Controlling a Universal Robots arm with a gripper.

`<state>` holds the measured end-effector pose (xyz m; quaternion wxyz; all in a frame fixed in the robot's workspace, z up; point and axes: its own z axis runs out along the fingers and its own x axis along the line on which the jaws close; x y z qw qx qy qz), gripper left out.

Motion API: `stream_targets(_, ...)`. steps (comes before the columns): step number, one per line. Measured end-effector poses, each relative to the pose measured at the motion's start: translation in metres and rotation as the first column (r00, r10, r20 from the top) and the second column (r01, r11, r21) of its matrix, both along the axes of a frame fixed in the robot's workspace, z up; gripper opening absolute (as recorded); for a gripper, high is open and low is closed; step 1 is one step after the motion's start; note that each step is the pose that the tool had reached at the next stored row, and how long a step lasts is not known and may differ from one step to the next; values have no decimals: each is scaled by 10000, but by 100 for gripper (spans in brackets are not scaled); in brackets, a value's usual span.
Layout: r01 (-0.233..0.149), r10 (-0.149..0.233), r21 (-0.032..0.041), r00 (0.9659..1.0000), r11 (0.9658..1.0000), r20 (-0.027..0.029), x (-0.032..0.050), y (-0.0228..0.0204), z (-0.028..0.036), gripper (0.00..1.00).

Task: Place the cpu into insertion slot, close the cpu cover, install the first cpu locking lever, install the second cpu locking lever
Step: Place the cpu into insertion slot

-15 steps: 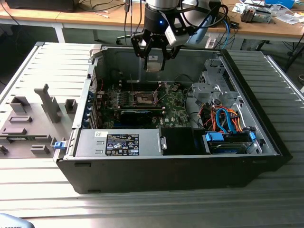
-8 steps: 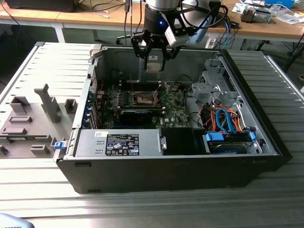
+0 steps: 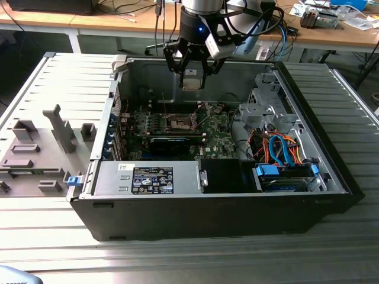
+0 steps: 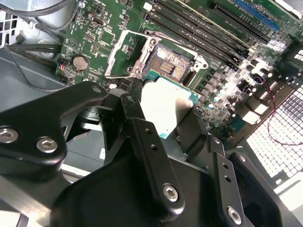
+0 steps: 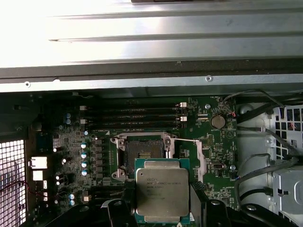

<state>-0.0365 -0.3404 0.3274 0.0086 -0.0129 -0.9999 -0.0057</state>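
Exterior view: an open case (image 3: 207, 213) lies on its side on a ribbed metal table (image 3: 177, 254), with the arm reaching down over its far wall.
Gripper (image 3: 192, 76): hangs above the case interior, well clear of the board (image 3: 219, 139). Its jaws are closed partway onto the cpu and grip it by two opposite edges.
Fingers (image 5: 118, 213): black, one on each side of the chip in both wrist views.
Cpu (image 5: 162, 189): held in the air between the fingers, metal top facing the first wrist view, green edge showing around it. It is not yet seated.
Slot (image 5: 142, 151): empty, its dark pin field exposed, set in the green board next to the long memory slots (image 5: 132, 118). In the second wrist view the slot (image 4: 170, 66) lies beyond the held cpu (image 4: 165, 101).
Cover (image 4: 120, 52): swung open off the slot, its silvery frame lying at one side of it.
Coin cell (image 4: 80, 62): on the board, near the open cover.
Cables (image 3: 278, 148): orange and blue, bundled in the case at the exterior view's right, well apart from the slot (image 3: 179, 122).
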Motion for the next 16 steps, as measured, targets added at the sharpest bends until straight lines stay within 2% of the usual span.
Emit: stream_targets(16,0,0,0,10000,10000,-1,0,0,-36,55)
